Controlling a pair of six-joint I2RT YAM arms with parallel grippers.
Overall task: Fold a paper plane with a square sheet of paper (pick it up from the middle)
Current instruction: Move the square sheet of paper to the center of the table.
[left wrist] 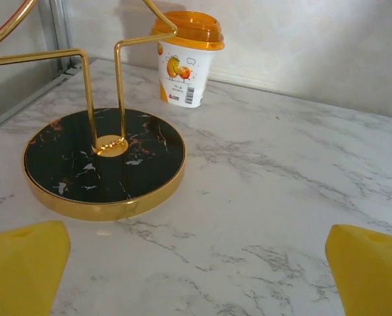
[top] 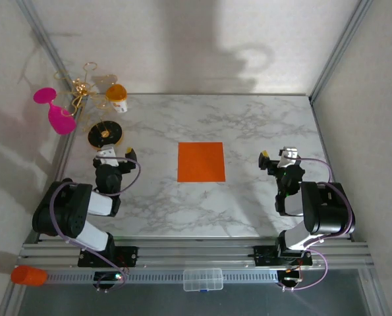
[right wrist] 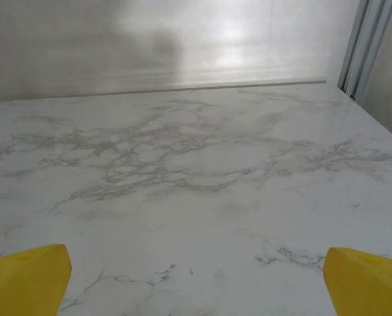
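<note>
One marble table (top: 248, 125). Two claws, left gripper (top: 116, 153) and right gripper (top: 277, 155), both spread wide, holding nothing. One square sheet of paper (top: 201, 161), flat at table centre, between them. Far-left: one gold stand (top: 105, 134), one pink goblet (top: 57, 112), one cup (top: 117, 97).

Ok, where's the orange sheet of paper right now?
In the top view the orange paper lies flat in the middle of the marble table, between the left gripper and right gripper.
</note>
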